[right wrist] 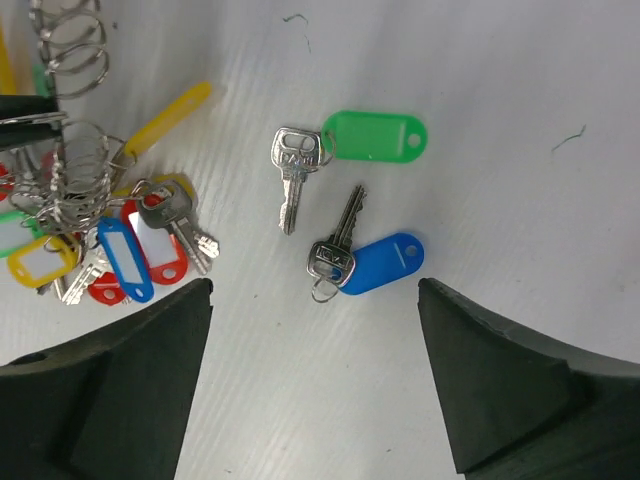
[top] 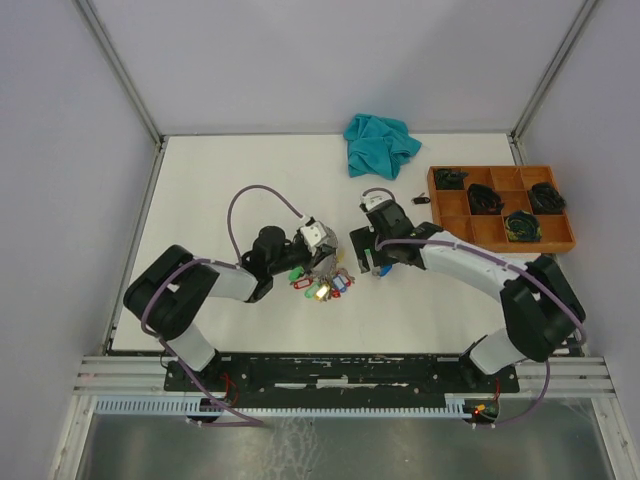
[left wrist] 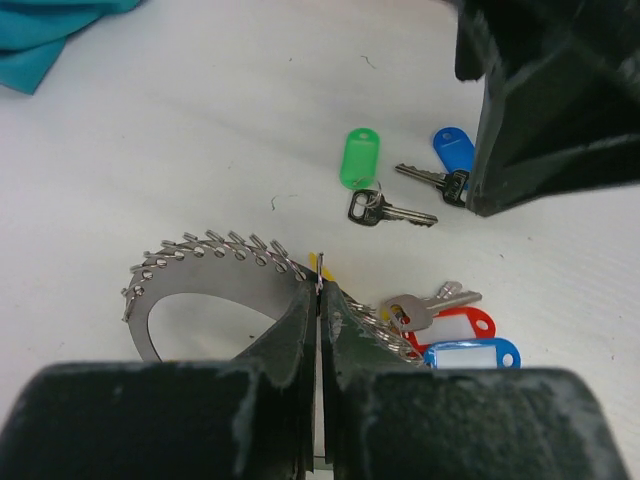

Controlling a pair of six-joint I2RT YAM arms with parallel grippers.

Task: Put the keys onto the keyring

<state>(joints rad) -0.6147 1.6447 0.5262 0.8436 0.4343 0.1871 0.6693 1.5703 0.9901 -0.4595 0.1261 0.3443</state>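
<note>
Keyring (left wrist: 225, 245) with many tagged keys (left wrist: 450, 332) sits pinched in our left jaws, which are closed tight on its wire. Between our right jaws, spread wide and holding nothing, a green-tag key (right wrist: 372, 136) and a blue-tag key (right wrist: 380, 262) lie on the desk (right wrist: 500, 100).

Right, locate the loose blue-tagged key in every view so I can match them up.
Top external: the blue-tagged key peeks out just below the right fingers.
Left wrist: upper right, partly hidden behind the right fingers.
Right wrist: centre, between the open fingers.
Shared landmark: the bunch of tagged keys.
</note>
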